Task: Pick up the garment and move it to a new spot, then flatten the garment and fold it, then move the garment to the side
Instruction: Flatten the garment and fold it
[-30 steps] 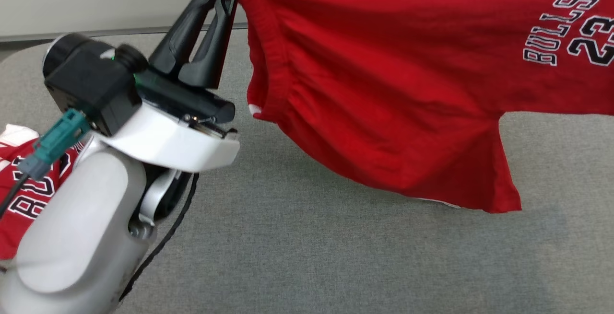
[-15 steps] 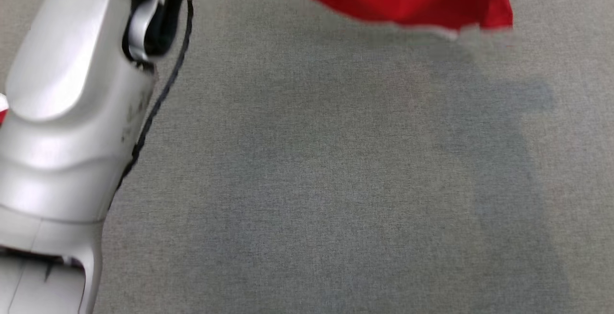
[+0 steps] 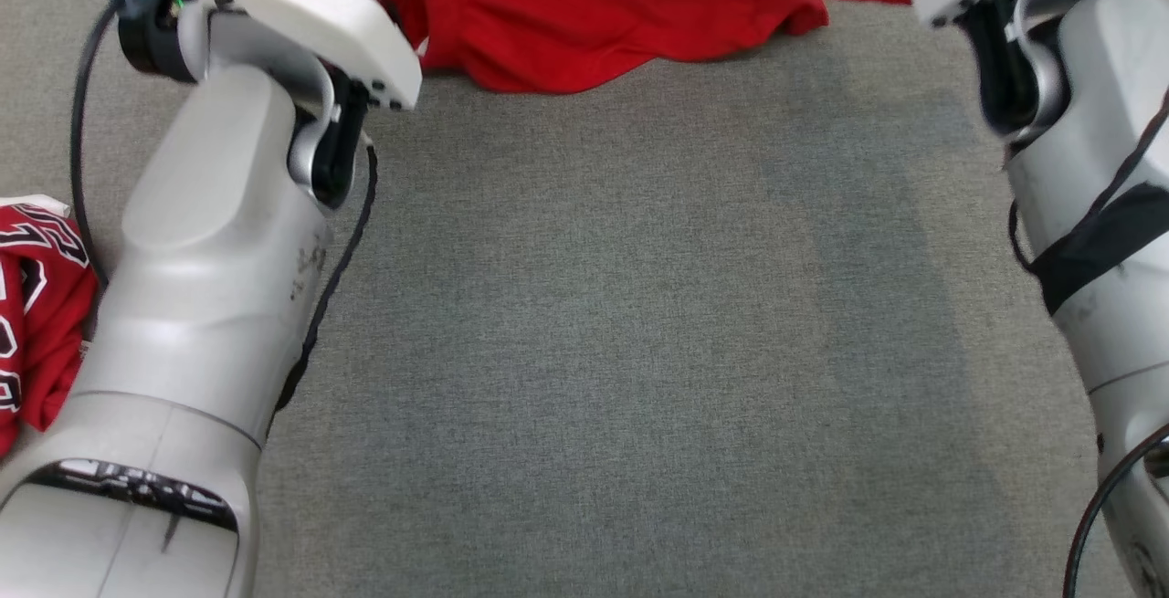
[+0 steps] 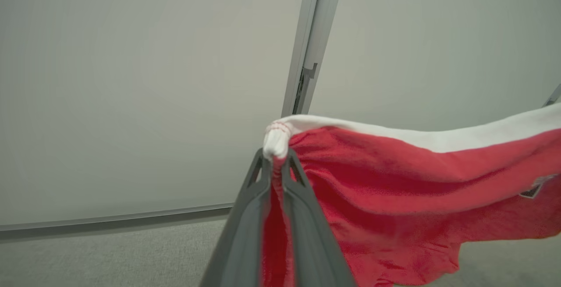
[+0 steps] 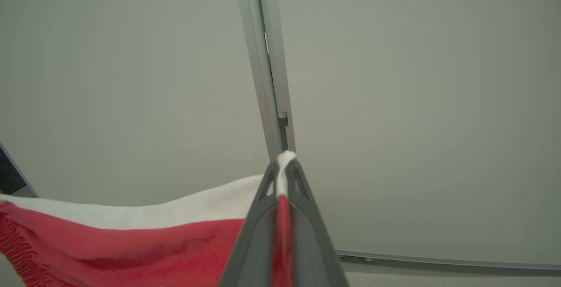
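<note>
The garment (image 3: pixel 621 14) is a red piece with a white band along one edge, stretched between both arms at the top of the head view, its lower hem touching the grey surface. In the left wrist view my left gripper (image 4: pixel 275 164) is shut on a bunched white corner of the garment (image 4: pixel 416 182). In the right wrist view my right gripper (image 5: pixel 284 168) is shut on the opposite white corner, and the garment (image 5: pixel 131 243) hangs away to the left. Both pale forearms frame the head view, left arm (image 3: pixel 210 242) and right arm (image 3: pixel 1087 141).
A second red jersey (image 3: pixel 36 306) with black-and-white lettering lies at the left edge beside my left arm. The grey fabric surface (image 3: pixel 639 351) spreads out between the arms. A pale wall with a vertical metal strip (image 4: pixel 307 46) stands behind.
The head view has tilted down and shifted, so both forearms now show. The garment has dropped from hanging in the air to its hem resting on the surface.
</note>
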